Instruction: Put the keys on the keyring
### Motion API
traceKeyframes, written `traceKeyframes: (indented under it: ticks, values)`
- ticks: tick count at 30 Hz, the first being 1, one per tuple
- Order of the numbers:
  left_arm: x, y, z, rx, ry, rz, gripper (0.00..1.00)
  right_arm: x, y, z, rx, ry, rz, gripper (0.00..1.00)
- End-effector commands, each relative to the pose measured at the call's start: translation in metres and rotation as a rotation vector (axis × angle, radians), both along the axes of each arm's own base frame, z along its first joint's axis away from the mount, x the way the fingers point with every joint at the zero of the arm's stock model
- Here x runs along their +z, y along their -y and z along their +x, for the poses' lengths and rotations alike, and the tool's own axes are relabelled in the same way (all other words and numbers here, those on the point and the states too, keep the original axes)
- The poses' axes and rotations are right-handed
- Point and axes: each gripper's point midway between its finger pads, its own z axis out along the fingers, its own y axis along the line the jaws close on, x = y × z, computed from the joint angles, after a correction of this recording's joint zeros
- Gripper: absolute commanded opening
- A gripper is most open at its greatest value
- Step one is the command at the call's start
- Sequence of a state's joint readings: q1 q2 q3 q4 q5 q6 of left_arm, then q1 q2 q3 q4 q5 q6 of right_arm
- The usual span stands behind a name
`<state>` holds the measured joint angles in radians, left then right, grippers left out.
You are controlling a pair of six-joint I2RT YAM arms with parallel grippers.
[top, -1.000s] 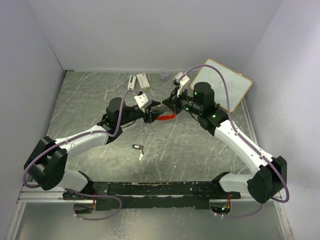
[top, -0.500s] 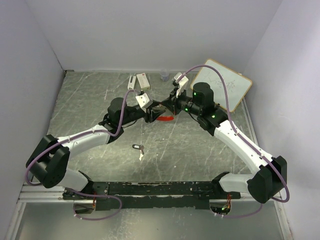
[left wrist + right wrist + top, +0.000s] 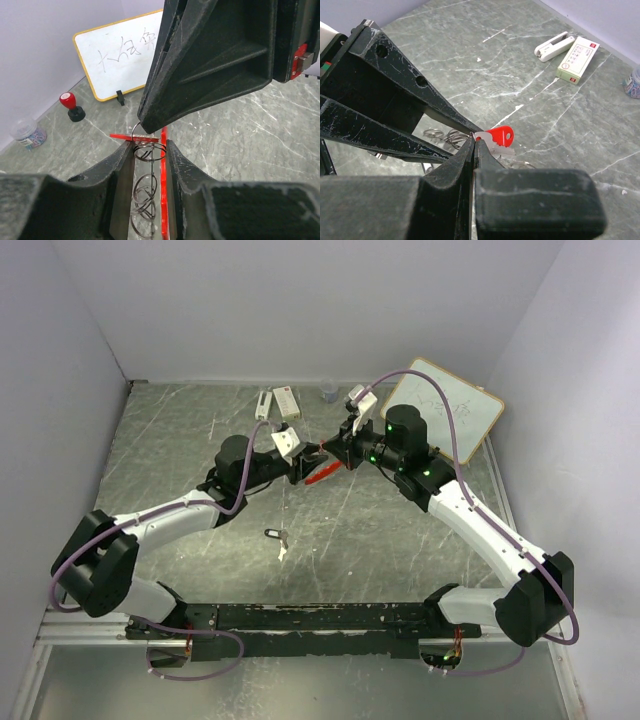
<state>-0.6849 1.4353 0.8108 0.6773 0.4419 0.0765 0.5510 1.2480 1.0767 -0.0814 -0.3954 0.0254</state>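
Observation:
My two grippers meet above the middle of the table. My left gripper [image 3: 303, 464] is shut on the keyring. In the left wrist view [image 3: 150, 146] its silver wire loops [image 3: 149, 152] and red plastic strip [image 3: 163, 190] sit between the jaws. My right gripper [image 3: 328, 456] is shut on the red key at its silver blade [image 3: 489, 143]. The red head [image 3: 501, 135] sticks out past the tips [image 3: 474, 141], right at the loops [image 3: 452, 137]. The black key [image 3: 273, 533] lies on the table in front, a white scrap [image 3: 282, 552] beside it.
A whiteboard [image 3: 445, 405] leans at the back right, a red-topped black cylinder [image 3: 71, 105] in front of it. A small jar of clips [image 3: 329, 391], a white stapler [image 3: 263, 405] and a small box [image 3: 286, 400] lie at the back.
The left gripper has stayed about where it was. The keyring's red strip, hanging flat before, now tilts up towards the right gripper.

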Motion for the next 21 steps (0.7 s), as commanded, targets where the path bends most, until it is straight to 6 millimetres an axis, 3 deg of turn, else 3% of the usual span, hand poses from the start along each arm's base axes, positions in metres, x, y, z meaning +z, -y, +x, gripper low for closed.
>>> traceKeyframes:
  ticks: [1, 21]
  values:
    - [0.019, -0.001, -0.009, -0.020, 0.084, -0.017, 0.30, 0.010, -0.001, 0.003, -0.012, 0.020, 0.013, 0.00]
    - [0.022, -0.004, -0.018, -0.049, 0.165, -0.012, 0.24, -0.011, -0.008, 0.018, -0.034, -0.044, -0.015, 0.00]
